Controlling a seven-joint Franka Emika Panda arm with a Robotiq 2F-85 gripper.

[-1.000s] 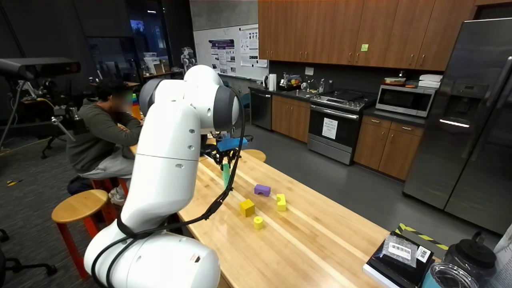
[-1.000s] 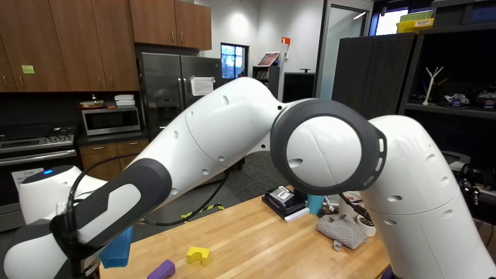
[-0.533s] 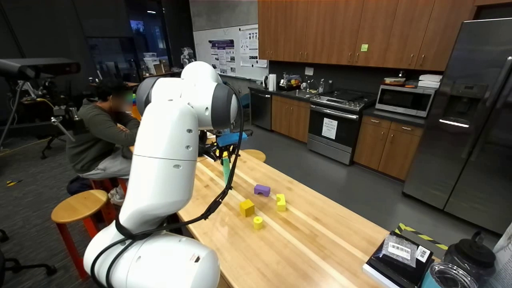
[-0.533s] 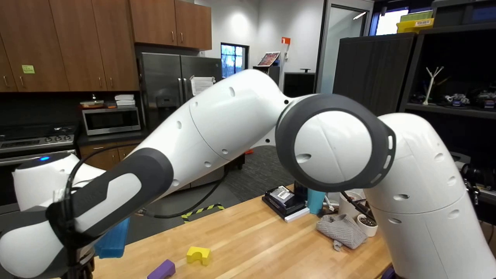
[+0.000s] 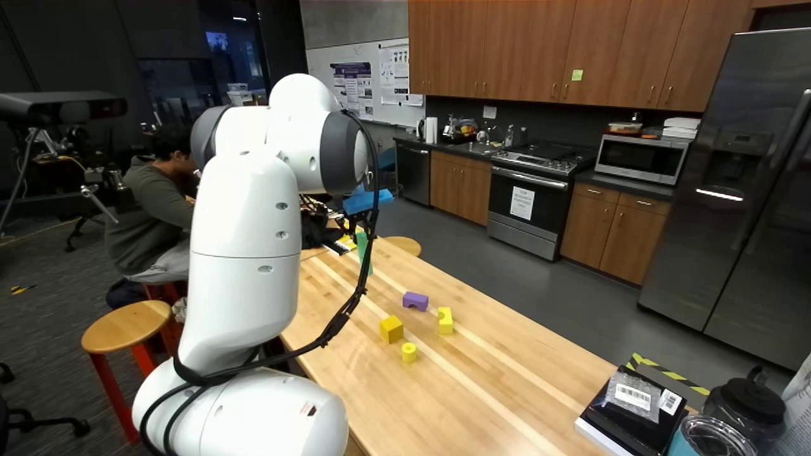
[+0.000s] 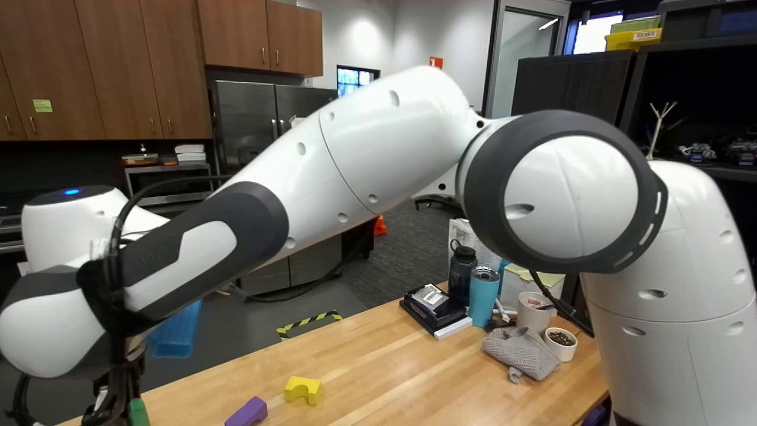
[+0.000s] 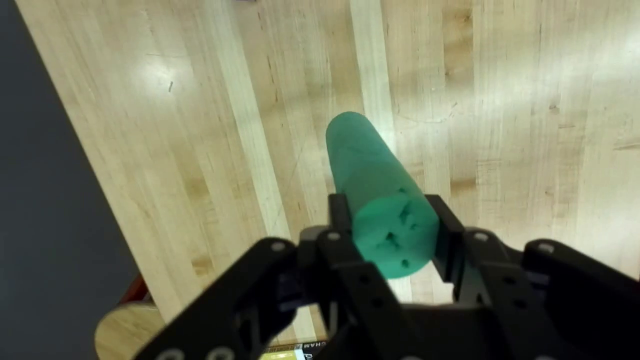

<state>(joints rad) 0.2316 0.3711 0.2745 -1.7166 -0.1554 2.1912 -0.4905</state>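
Note:
My gripper (image 7: 392,225) is shut on a green cylinder (image 7: 367,165), one black finger pressed to each side near its top. The cylinder's top face is pitted with small dark holes, and its long side points down toward the wooden table (image 7: 525,165). Its lower end is clear of the wood. In an exterior view the cylinder (image 5: 363,248) hangs below the gripper, partly behind the black cable. Nearer the robot's base stand a purple arch block (image 5: 415,301), a yellow cube (image 5: 391,329), a yellow arch block (image 5: 445,321) and a small yellow cylinder (image 5: 409,353).
A black box (image 6: 434,305), a teal tumbler (image 6: 484,296), a dark bottle (image 6: 462,272), a grey cloth (image 6: 521,353) and a small pot (image 6: 560,343) stand toward one table end. A seated person (image 5: 158,209) and a stool (image 5: 127,326) are beside the table.
The arm has risen, carrying the green cylinder almost straight up. The grip stays shut. The loose blocks have not moved.

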